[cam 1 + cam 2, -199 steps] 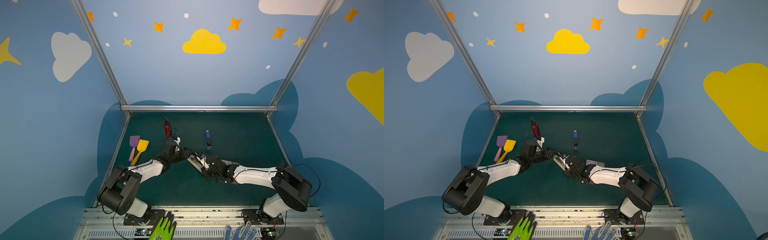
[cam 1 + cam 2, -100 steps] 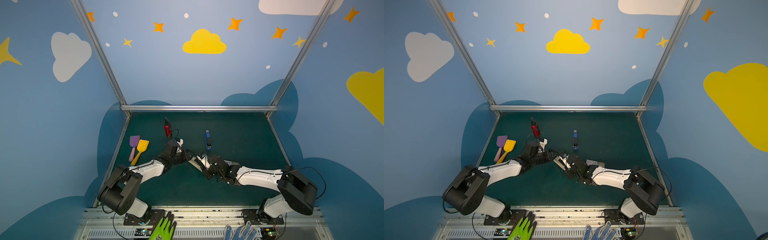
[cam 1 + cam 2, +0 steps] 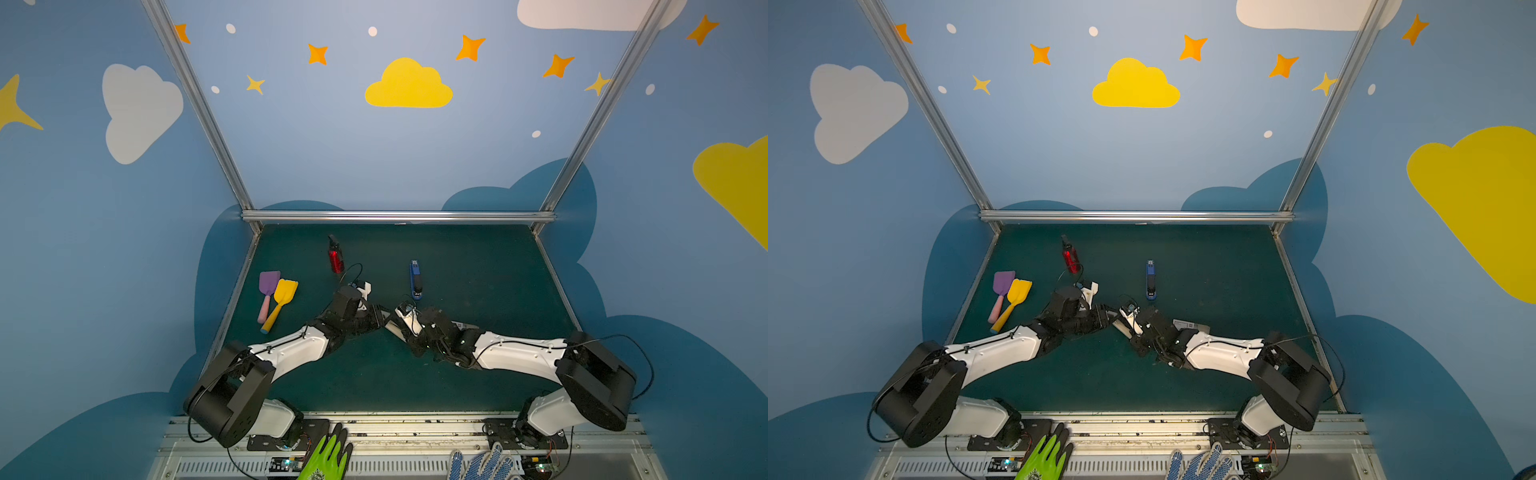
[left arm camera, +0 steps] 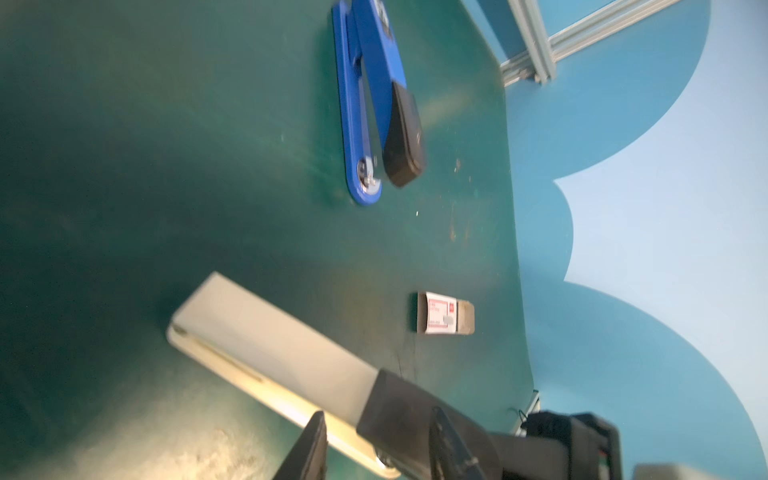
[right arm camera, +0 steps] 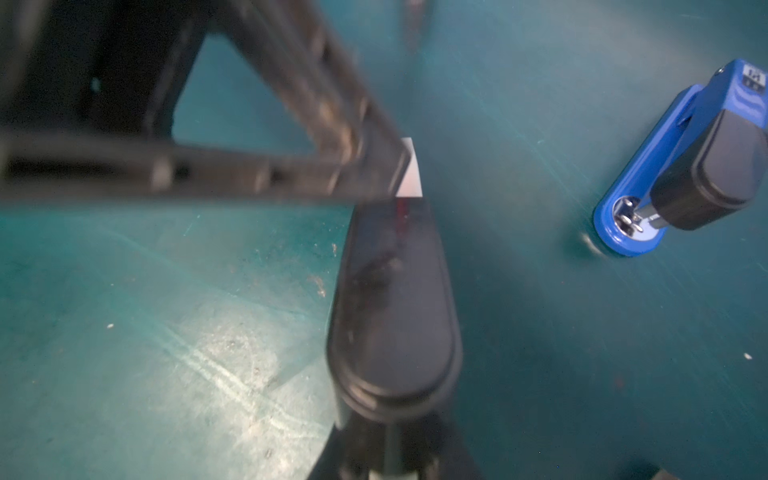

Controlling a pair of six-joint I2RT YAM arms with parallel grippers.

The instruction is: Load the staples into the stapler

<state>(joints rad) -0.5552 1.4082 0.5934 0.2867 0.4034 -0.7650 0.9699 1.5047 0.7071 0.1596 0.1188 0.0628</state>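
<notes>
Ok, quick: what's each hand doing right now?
Left hand: open, straddling part of the white stapler, not clamped on it.
Right hand: closed, holding the white stapler.

1. A red spray bottle [image 3: 336,258] is sitting toward the back left of the green mat [image 3: 478,266].
2. A purple spatula [image 3: 268,291] and a yellow spatula [image 3: 282,297] are lying just beside each other near the mat's left edge.
3. A green glove [image 3: 328,455] and a blue-dotted glove [image 3: 478,463] are resting at the front, apart.
</notes>
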